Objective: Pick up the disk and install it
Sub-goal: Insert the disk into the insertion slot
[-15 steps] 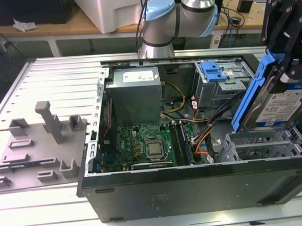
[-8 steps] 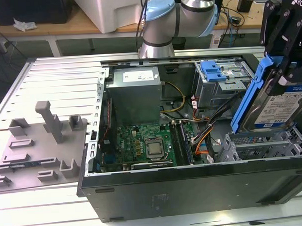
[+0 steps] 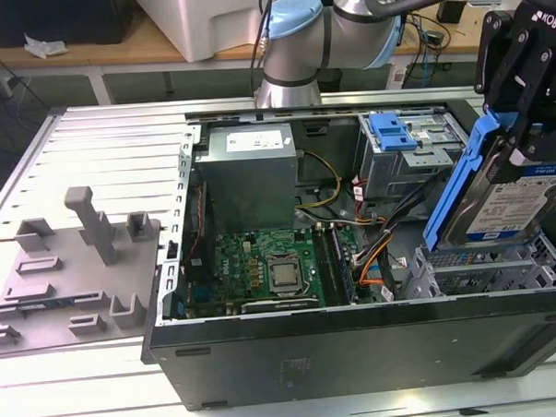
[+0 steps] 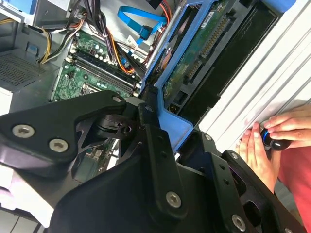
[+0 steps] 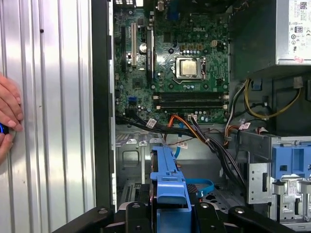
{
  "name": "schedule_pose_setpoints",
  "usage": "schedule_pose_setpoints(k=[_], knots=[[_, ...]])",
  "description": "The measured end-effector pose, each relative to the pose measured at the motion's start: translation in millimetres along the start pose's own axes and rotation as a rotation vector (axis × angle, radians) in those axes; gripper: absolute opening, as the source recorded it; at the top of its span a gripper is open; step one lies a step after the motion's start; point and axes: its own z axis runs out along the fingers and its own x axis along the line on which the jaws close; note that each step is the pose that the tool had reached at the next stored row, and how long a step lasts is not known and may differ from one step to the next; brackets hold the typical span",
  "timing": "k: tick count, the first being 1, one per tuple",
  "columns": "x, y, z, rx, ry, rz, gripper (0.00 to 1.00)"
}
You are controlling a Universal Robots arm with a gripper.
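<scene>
Pickup looks done, for the claw (image 3: 519, 129) pinches the disk (image 3: 510, 203) by its blue frame, tilted and hanging just below it, clear of the cage (image 3: 475, 272) under the claw, so seating it there is left.

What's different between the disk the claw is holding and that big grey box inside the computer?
The disk is slim, blue-framed, and held tilted above the case by the claw. The grey box is bulkier, unframed, and sits level inside the case. Both are metal with a label.
</scene>
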Motion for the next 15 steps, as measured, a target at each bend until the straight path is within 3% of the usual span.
schedule_pose_setpoints(k=[15], knots=[[0.6, -0.4, 6.7, -0.0006, 0.0000, -0.016, 0.37]])
